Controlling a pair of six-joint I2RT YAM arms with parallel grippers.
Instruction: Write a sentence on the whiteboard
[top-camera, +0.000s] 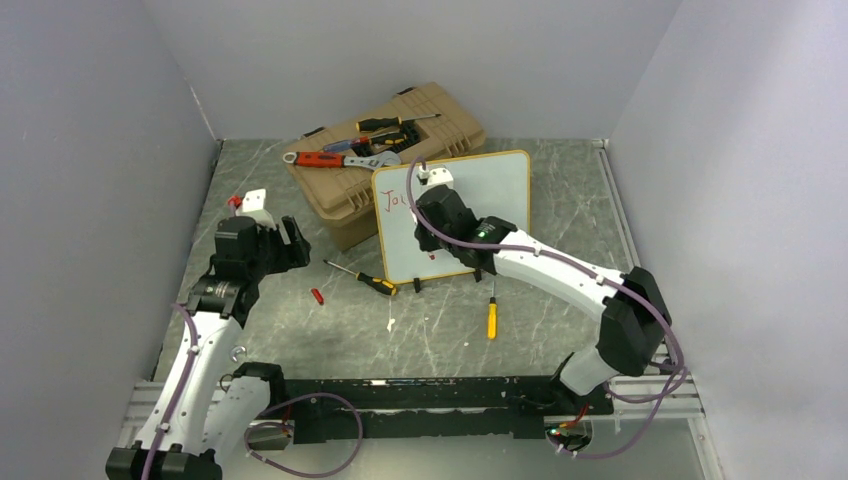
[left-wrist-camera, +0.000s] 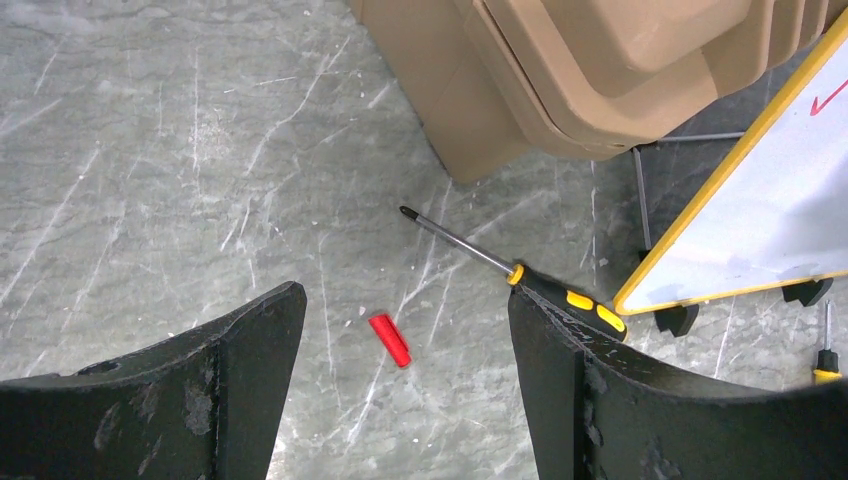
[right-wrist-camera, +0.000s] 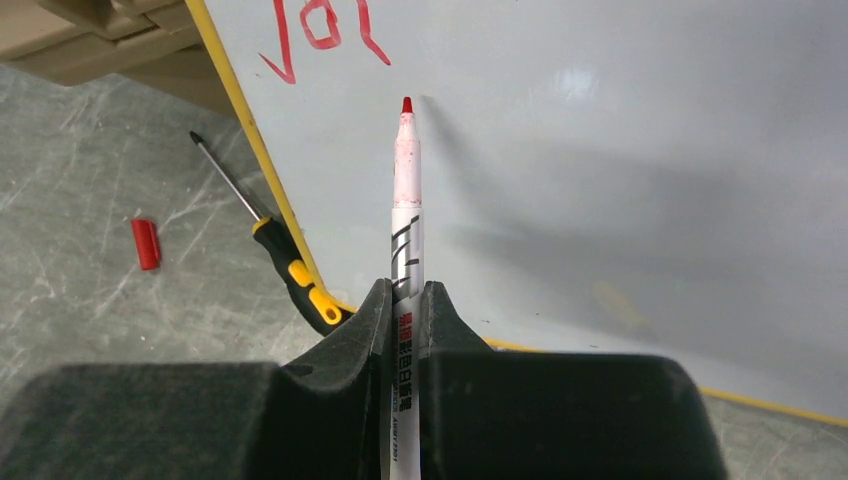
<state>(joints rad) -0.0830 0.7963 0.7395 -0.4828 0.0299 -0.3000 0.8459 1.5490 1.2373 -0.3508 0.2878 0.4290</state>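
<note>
The whiteboard (top-camera: 490, 200) stands tilted on black clip feet, leaning against the toolbox; it also shows in the right wrist view (right-wrist-camera: 600, 150) and at the right edge of the left wrist view (left-wrist-camera: 760, 220). The sentence (right-wrist-camera: 320, 25) is a few red letters, "Jo" and one more stroke, at the board's top left (top-camera: 392, 200). My right gripper (right-wrist-camera: 405, 295) is shut on a white marker (right-wrist-camera: 407, 210). Its red tip (right-wrist-camera: 407, 105) points at the board just below the letters. My left gripper (left-wrist-camera: 405, 293) hangs open over the table on the left (top-camera: 285, 240), holding nothing.
A tan toolbox (top-camera: 385, 150) with several tools on its lid sits behind the board. A black-and-yellow screwdriver (top-camera: 365, 280) lies at the board's left foot. The red marker cap (left-wrist-camera: 390, 340) lies below my left gripper. A small yellow screwdriver (top-camera: 491, 318) lies in front.
</note>
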